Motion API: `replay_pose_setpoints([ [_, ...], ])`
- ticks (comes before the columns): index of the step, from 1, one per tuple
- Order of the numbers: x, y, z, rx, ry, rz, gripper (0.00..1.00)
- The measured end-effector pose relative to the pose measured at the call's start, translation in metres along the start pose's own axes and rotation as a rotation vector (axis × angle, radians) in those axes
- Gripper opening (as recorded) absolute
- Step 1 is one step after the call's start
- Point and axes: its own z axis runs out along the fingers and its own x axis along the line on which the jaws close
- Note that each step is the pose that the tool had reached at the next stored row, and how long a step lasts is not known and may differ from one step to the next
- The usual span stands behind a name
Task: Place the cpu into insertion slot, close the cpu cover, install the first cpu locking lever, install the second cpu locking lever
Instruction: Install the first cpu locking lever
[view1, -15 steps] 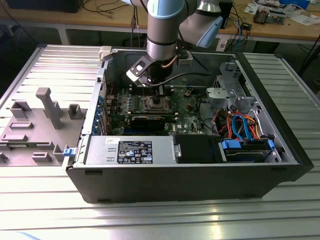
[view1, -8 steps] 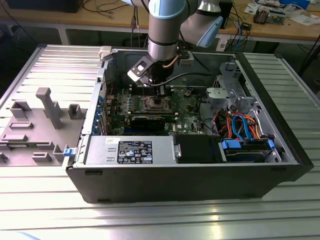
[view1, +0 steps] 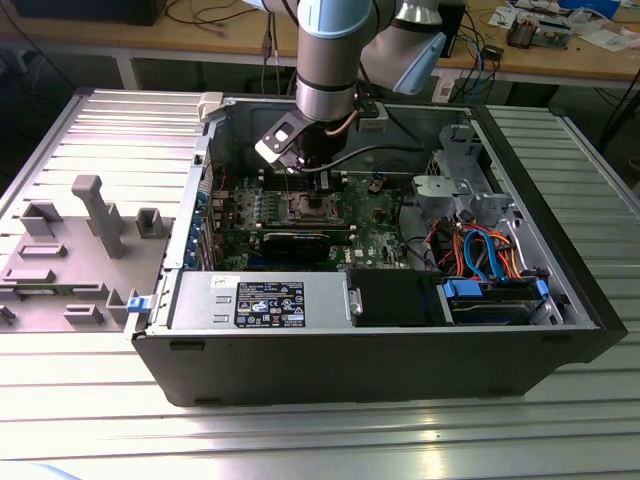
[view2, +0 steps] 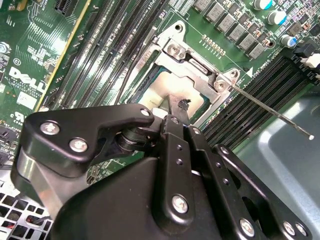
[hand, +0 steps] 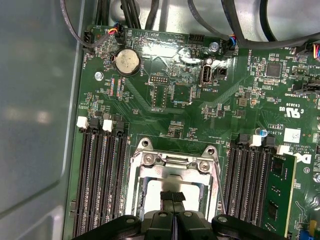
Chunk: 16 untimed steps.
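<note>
My gripper (view1: 322, 185) hangs inside the open computer case, just above the insertion slot (view1: 308, 207) on the green board. In both wrist views its black fingers are pressed together with nothing between them, and the gripper (view2: 182, 106) tip sits over the middle of the socket. The cpu (view2: 162, 90) shows as a pale silvery face in the slot, partly hidden by the gripper (hand: 173, 196). The cpu cover (hand: 172, 170) lies as a metal frame around it. One thin locking lever (view2: 270, 111) sticks out free from the socket corner.
Black memory slots (hand: 100, 180) flank the socket, with a green memory stick (hand: 277, 195) to one side. The case wall (hand: 35, 100) is close by. A long expansion card (view1: 300, 240), the power supply (view1: 260, 300) and drive cables (view1: 490, 260) fill the case front.
</note>
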Motion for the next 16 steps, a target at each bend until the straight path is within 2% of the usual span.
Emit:
replay_pose_setpoints([
  [2,0.0000,0.0000,-0.0010,0.0000,0.0000,0.000,0.11],
  [5,0.0001,-0.0001,-0.0066,0.0001,-0.0001,0.000,0.11],
  [11,0.0004,-0.0002,-0.0253,0.0000,0.0000,0.000,0.11],
  [16,0.0007,-0.0002,-0.0350,0.0001,-0.0003,0.000,0.11],
])
